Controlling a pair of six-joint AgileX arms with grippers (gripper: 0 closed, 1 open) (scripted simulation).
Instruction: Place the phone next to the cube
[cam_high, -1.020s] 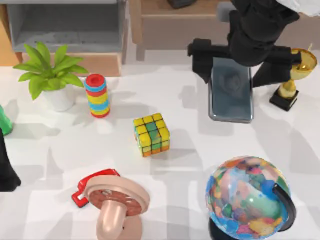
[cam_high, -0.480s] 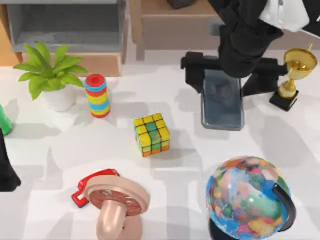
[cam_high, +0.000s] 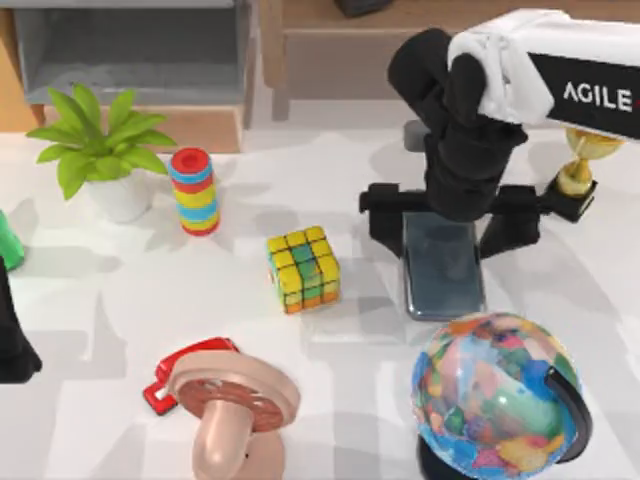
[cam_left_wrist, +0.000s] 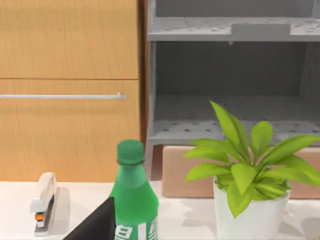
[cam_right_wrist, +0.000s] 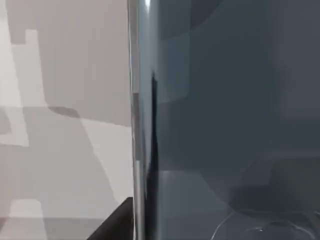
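Glossy dark glass is what the phone is faced with, so it's probably going to be slick, stiff and a bit fragile; it's best gripped across its thin silvery edges, not on the screen. That's pretty much how it's being held: the right gripper is clamped across the phone's far end, with the dark fingers sitting on either side of it. The phone is still being held above the table, off to the right of the cube, near but not touching, and just behind the globe.

From above, the whole layout around the cube is being shown, ring stack included. In the right wrist view, the phone's edge and screen are being shown up close. In the left wrist view, a green bottle, a potted plant and a stapler are being shown, well left of the cube, where the left arm is being kept parked.
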